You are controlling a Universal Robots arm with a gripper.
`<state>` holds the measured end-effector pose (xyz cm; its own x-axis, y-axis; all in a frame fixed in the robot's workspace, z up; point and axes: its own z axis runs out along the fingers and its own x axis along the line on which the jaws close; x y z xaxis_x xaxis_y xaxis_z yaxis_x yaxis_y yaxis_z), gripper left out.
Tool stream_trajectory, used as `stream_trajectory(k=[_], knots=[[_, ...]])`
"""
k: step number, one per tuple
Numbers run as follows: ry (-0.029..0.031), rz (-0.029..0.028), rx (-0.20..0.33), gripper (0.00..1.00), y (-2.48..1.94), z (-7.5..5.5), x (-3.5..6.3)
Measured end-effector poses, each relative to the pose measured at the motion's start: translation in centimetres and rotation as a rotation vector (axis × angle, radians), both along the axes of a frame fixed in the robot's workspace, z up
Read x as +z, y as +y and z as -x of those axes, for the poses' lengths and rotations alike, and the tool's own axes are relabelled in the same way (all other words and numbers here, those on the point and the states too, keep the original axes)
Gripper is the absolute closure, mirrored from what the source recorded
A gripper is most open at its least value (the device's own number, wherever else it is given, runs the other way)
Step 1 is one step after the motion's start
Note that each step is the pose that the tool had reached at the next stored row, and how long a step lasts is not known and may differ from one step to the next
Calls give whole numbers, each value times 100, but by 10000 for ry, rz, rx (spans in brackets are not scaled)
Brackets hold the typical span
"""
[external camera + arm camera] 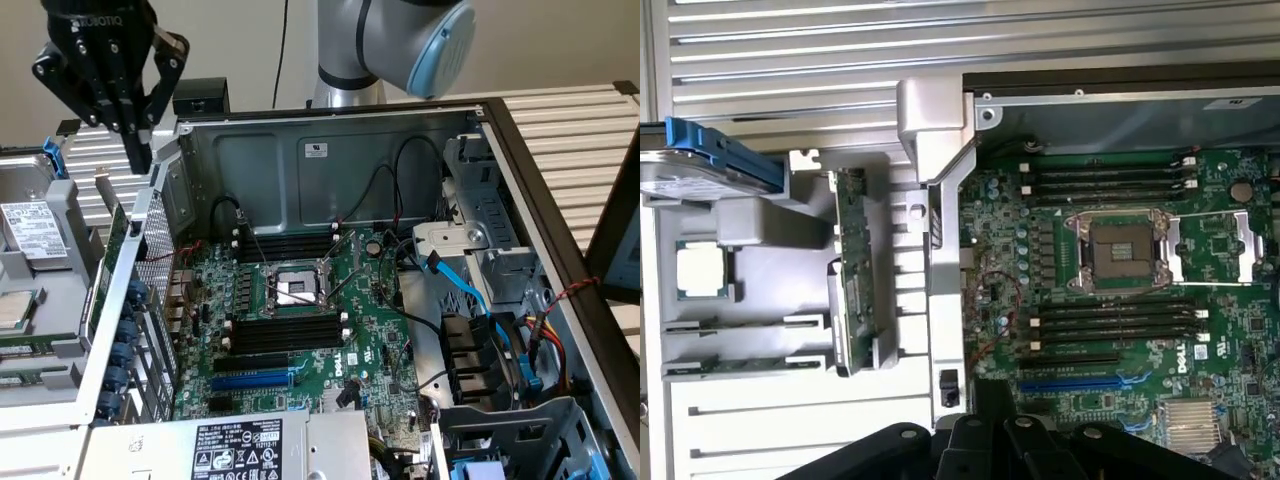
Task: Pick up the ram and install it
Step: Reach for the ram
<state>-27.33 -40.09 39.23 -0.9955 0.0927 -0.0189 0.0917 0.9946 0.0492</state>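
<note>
A grey tray (50,400) holds the ram (108,262) on edge at its near end; just above, the arm's 1 gripper (140,160) hangs empty and pinched closed, beside the open computer case (260,160) and its motherboard (370,330).

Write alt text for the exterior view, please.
A black gripper, fingers shut, hangs above a grey parts tray at the exterior view's left, beside an open computer case. A green memory stick stands on edge in the tray. In the case, a green motherboard shows empty black memory slots either side of the processor socket.
</note>
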Motion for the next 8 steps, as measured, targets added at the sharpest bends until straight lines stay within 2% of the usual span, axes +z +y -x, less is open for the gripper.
stream_trajectory(k=[8], knots=[[0, -5, 1, 90, -23, 366, -3]])
